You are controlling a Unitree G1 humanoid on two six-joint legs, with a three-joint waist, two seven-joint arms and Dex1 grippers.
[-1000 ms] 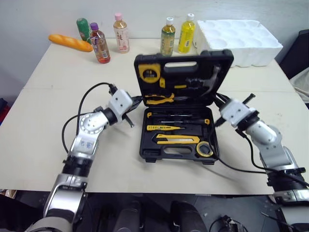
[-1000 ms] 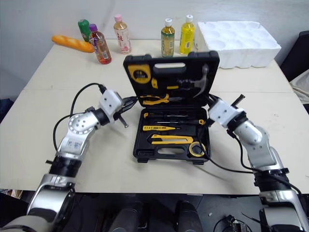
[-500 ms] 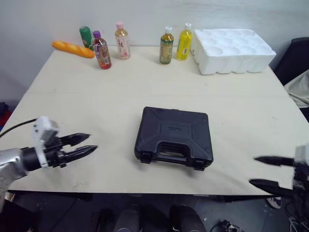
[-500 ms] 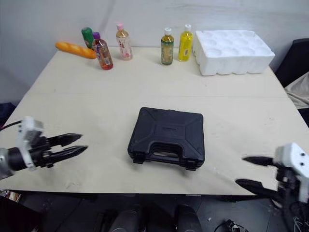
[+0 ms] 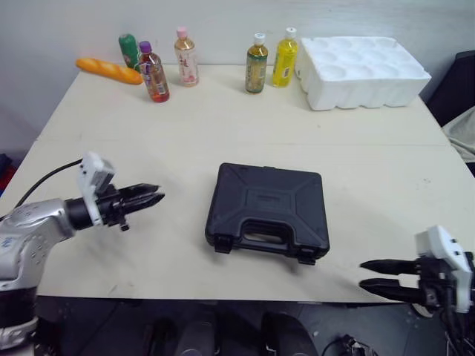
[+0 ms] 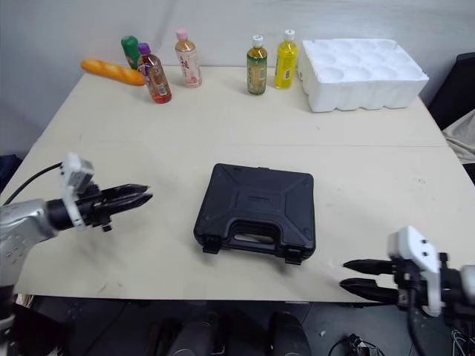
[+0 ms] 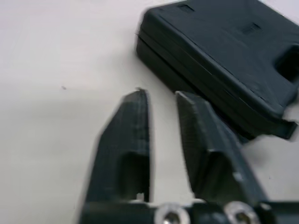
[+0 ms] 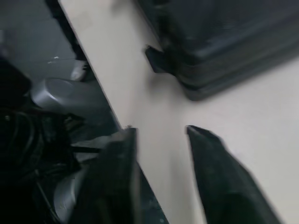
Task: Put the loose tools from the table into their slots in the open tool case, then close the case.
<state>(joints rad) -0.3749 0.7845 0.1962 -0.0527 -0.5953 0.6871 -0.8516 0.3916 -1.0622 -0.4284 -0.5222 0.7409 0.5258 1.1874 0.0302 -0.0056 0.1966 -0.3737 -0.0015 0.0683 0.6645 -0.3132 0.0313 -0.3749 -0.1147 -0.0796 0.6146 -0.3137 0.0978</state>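
Note:
The black tool case (image 5: 269, 210) lies shut and flat in the middle of the table, its handle and latches toward the front edge. No loose tools show on the tabletop. My left gripper (image 5: 154, 199) hovers low over the table to the left of the case and points at it. Its fingers stand only a narrow gap apart, with nothing between them. In the left wrist view the case's corner (image 7: 219, 60) lies just beyond the fingertips (image 7: 140, 100). My right gripper (image 5: 365, 274) sits at the table's front edge, right of the case. It is open, empty and pointing left.
Along the back edge stand several drink bottles (image 5: 257, 62). A bread loaf (image 5: 108, 70) lies at the back left, and a white foam tray (image 5: 364, 63) at the back right. A cable trails from my left arm. Bare tabletop surrounds the case.
A second ago the case stood open with both grippers at its sides; now it is shut and both arms are drawn back. Since then the left gripper has moved away and its fingers have opened a little.

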